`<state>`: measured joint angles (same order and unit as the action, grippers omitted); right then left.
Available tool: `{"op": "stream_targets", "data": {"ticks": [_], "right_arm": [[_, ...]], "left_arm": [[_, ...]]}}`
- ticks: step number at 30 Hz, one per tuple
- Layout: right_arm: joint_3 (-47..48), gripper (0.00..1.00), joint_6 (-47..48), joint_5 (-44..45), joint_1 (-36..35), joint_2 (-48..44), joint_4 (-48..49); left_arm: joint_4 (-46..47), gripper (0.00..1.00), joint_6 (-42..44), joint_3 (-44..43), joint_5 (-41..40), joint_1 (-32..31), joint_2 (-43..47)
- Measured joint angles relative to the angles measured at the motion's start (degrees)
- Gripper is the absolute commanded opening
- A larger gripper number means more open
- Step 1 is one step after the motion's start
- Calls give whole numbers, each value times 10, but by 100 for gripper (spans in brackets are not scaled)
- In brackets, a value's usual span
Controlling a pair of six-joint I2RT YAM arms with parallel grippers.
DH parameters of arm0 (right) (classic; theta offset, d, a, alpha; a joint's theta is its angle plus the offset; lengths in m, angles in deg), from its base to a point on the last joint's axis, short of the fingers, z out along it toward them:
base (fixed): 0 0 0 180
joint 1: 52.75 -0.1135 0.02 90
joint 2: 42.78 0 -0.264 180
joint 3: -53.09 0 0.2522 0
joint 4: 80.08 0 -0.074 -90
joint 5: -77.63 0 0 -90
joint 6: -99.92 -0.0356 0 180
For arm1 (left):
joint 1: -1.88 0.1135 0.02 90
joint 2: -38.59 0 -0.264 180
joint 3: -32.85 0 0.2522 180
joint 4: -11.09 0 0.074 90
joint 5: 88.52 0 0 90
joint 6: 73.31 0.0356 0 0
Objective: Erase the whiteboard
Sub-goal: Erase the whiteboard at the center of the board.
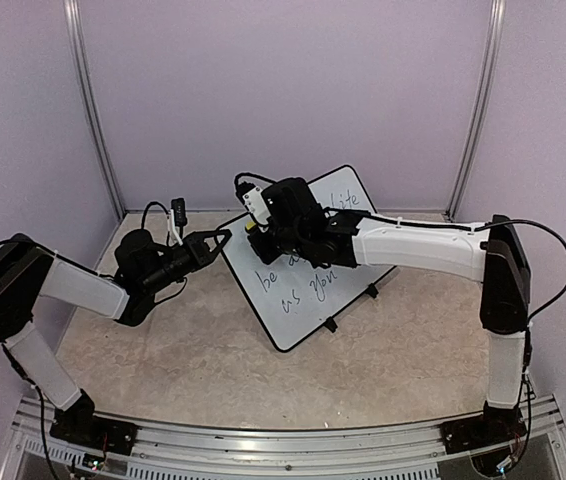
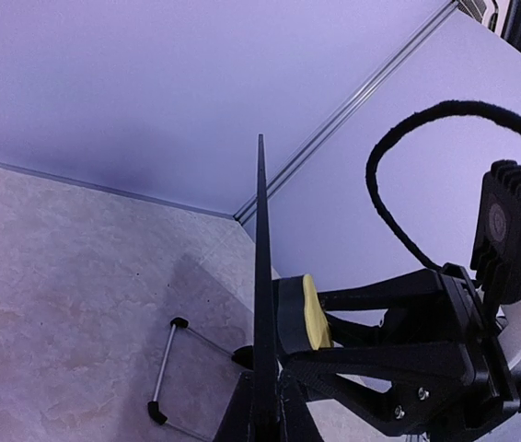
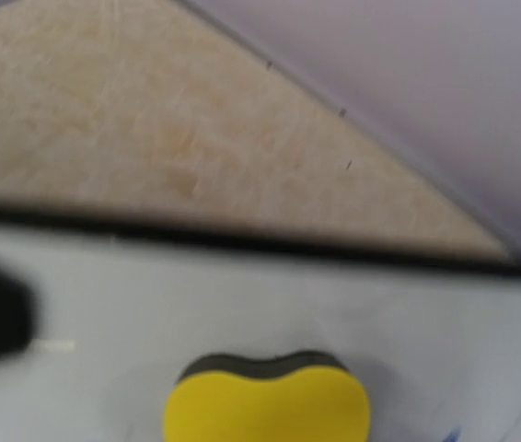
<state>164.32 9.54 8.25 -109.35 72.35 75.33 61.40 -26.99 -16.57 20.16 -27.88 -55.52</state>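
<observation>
fingers (image 2: 380,291) press sponge (image 2: 312,313) against whiteboard (image 1: 295,312)

It was a robot test cell in a lab. Plain lilac walls (image 1: 283,90) closed it in on three sides, joined by bare metal posts (image 1: 93,110) at the corners. The table (image 1: 183,350) had a marble-pattern top and a metal rail (image 1: 293,440) along its near edge, where the left arm (image 1: 73,285) and right arm (image 1: 423,250) were bolted, black cable (image 2: 463,109) looping loose.
</observation>
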Motion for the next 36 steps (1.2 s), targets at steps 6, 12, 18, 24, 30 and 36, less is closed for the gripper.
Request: {"op": "stream_targets", "data": {"ticks": [6, 12, 18, 24, 30, 36], "right_arm": [[40, 14, 19, -6, 11, 19, 1], [-45, 14, 11, -20, 12, -16, 35], [-152, 14, -15, -23, 12, -65, 46], [-143, 14, -17, -18, 12, -61, 34], [-65, 14, -3, -13, 21, -27, 16], [-31, 14, 12, -13, 35, -14, 21]], "left_arm": [[0, 0, -1, 0, 0, 0, 1], [0, 0, -4, 2, -1, 0, 1], [0, 0, -4, 2, 0, 0, 1], [0, 0, -4, 2, -1, 0, 1], [0, 0, -5, 4, -6, 2, 2], [0, 0, -6, 6, -4, 1, 5]]}}
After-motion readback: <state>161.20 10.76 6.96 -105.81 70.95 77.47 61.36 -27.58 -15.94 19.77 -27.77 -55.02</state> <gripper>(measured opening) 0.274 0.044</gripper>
